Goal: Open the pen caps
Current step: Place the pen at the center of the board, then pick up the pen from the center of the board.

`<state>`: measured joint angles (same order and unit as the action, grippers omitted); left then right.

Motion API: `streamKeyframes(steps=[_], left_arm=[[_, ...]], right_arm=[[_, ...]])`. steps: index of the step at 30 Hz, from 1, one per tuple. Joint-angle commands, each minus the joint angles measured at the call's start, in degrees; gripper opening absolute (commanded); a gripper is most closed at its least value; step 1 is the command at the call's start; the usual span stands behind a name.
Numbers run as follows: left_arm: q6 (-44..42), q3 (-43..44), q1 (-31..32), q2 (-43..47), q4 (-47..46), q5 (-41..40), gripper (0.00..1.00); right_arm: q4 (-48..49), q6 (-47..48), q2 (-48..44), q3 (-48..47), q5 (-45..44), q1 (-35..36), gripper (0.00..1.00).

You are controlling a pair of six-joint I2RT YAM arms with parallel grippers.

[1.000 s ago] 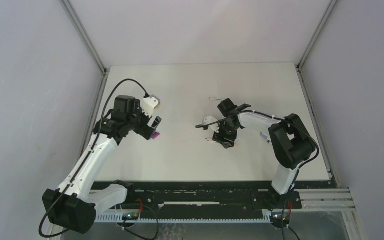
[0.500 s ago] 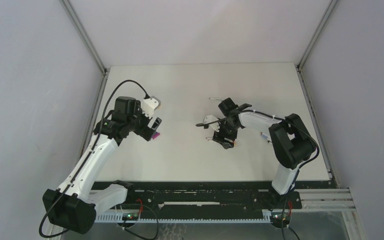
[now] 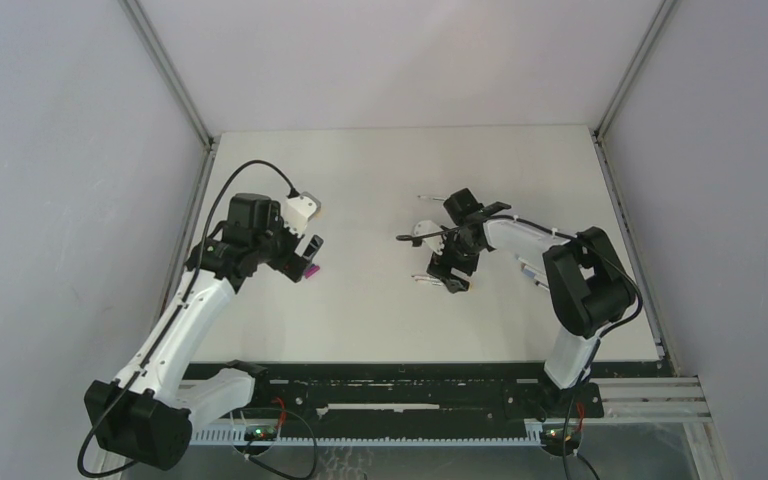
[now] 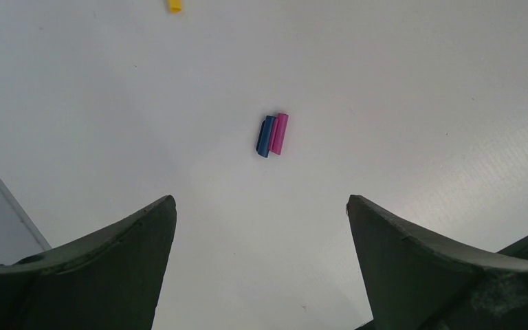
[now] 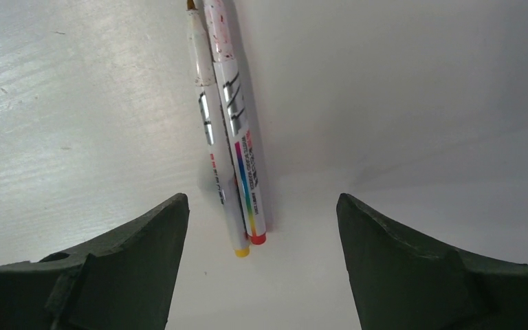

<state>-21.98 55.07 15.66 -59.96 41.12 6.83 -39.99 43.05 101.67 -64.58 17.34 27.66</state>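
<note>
Under the spread right tool (image 5: 261, 199), 2 pens (image 5: 240, 158) touching, left tool (image 4: 261, 199) spread above 2 caps (image 4: 280, 133)

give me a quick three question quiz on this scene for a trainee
1. True or false: the blue cap and the magenta cap lie touching, side by side.
2. How many pens show in the right wrist view? A) one B) two C) four
3. Fill in: the left gripper hovers over the caps with its jaws ____.

Key: 1 true; 2 B; 3 open.
</note>
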Motion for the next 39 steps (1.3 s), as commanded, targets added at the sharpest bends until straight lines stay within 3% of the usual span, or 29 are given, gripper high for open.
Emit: streamKeyframes(steps=[1,11,21,28,39], left_arm=[[0.6,-1.5,-0.2,1.9,-2.3,0.9,0.98],[0.9,-1.1,-0.2,3.2,-2.5,0.3,1.0],[0.9,-1.3,-0.2,3.3,-2.7,0.4,1.0],[0.9,-1.5,-0.2,3.4,-2.7,0.1,1.0],[1.0,-1.4,-0.2,2.9,-2.7,0.3,1.0]], right_arm=[[0.8,-2.0,-4.1,-2.7,1.9,-2.0,0.78],[-3.0,-1.3,-9.8,-4.8,0.8,-10.4,0.81],[-9.2,1.4,-15.1,0.9,-11.8,-18.4,0.69],[-13.7,2.4,-16.9,3.1,-15.7,-26.6,0.63],[-8.8,7.1,-19.3,13.2,-12.0,-30.2,0.56]])
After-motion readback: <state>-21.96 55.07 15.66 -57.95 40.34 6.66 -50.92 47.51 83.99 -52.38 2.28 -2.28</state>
